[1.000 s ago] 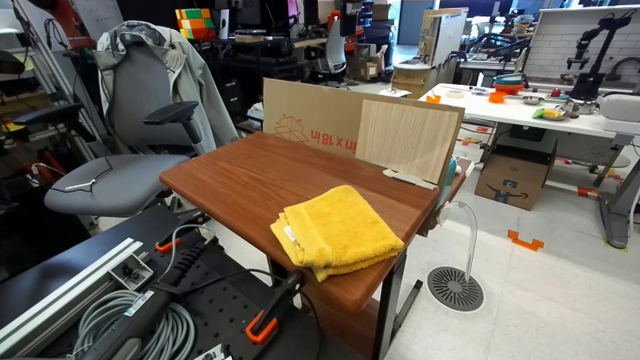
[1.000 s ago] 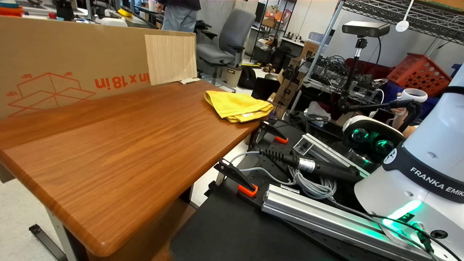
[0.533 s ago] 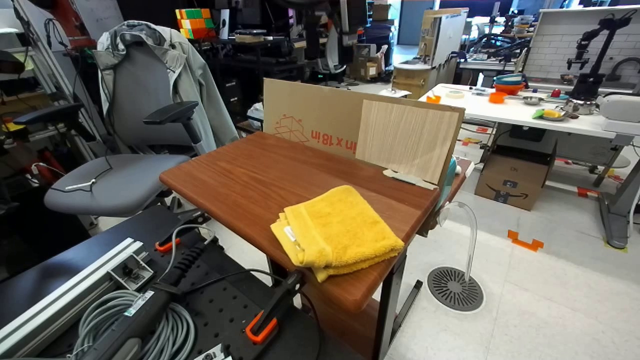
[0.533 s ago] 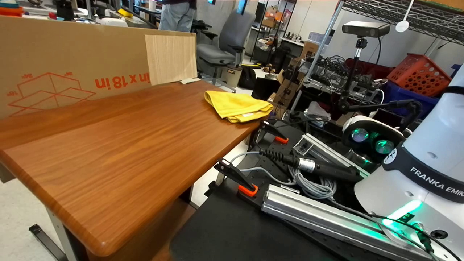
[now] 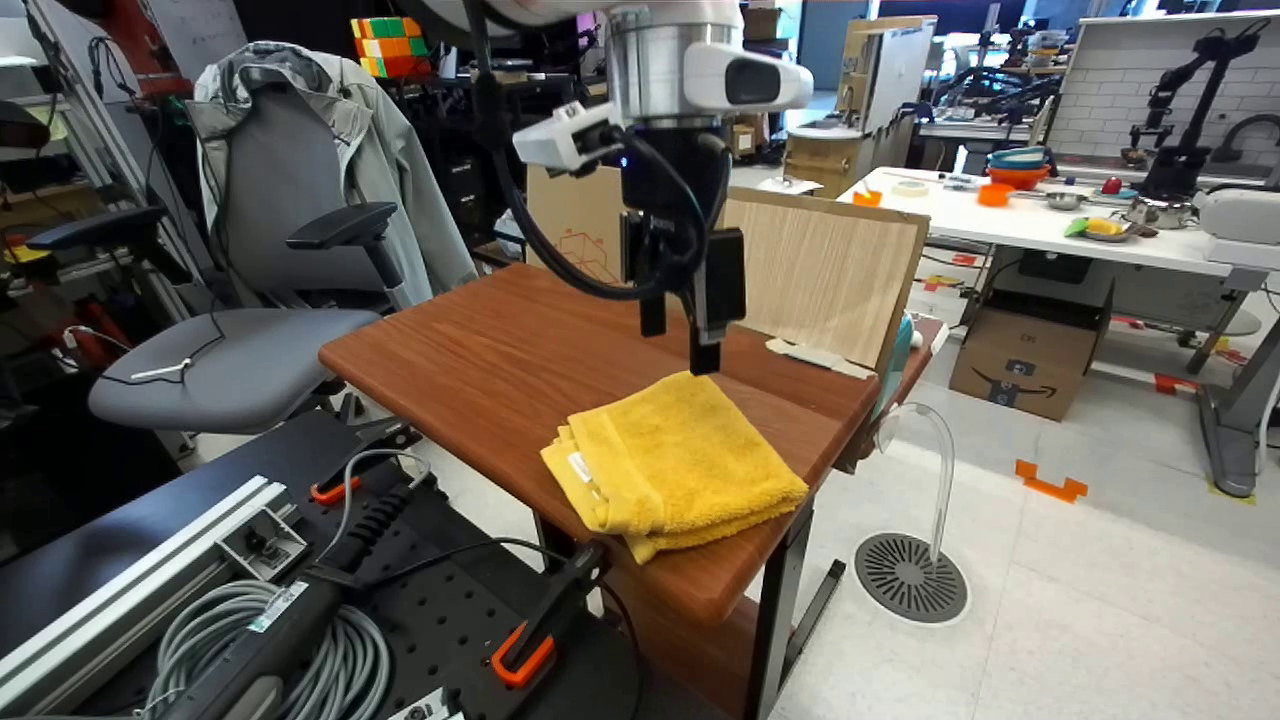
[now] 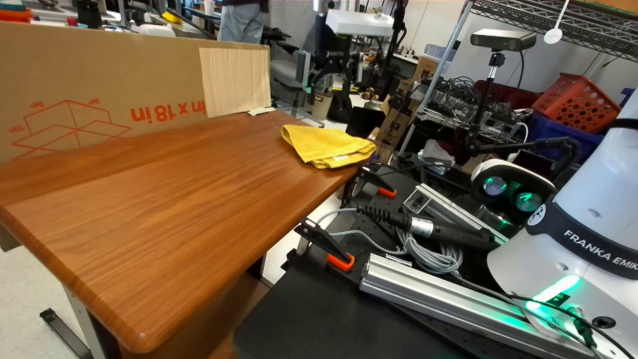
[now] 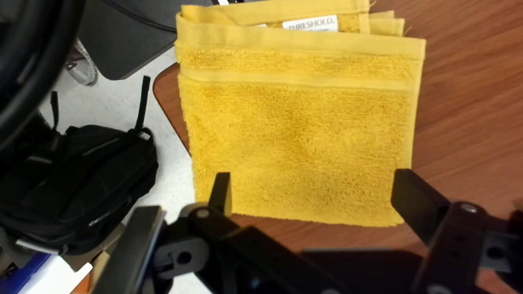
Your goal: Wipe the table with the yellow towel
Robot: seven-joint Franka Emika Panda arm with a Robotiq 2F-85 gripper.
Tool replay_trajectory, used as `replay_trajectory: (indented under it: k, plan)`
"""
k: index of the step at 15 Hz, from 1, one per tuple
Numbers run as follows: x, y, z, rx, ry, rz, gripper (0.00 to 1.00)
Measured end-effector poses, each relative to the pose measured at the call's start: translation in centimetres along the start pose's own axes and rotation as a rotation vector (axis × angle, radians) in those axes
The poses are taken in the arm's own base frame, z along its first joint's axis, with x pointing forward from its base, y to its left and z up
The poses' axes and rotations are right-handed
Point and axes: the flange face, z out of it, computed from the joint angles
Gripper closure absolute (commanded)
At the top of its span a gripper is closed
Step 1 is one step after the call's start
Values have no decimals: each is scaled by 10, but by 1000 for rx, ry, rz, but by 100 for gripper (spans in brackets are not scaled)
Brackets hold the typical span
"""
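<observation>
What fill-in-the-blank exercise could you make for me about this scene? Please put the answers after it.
The folded towel on the table is ____ in colour.
Its white label reads ____.
The fingers are apart and hold ____.
The red lettering on the cardboard is upside ____.

Missing words: yellow; THRESHOLD; nothing; down.

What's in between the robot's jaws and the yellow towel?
Nothing: in the wrist view, no object shows between the open jaws and the yellow towel.
</observation>
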Motion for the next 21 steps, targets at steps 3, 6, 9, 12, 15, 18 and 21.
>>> replay_trajectory:
  k: [3,6,9,12,15,18,21]
  plan:
    - [2,14,27,78,13,33,0]
    - [3,31,40,166,37,57,0]
    - [2,34,42,168,35,56,0]
    - [2,31,42,168,36,53,0]
    - [0,19,42,167,32,61,0]
    - [-7,-2,65,144,-12,74,0]
    - [-15,-15,107,101,-83,90,0]
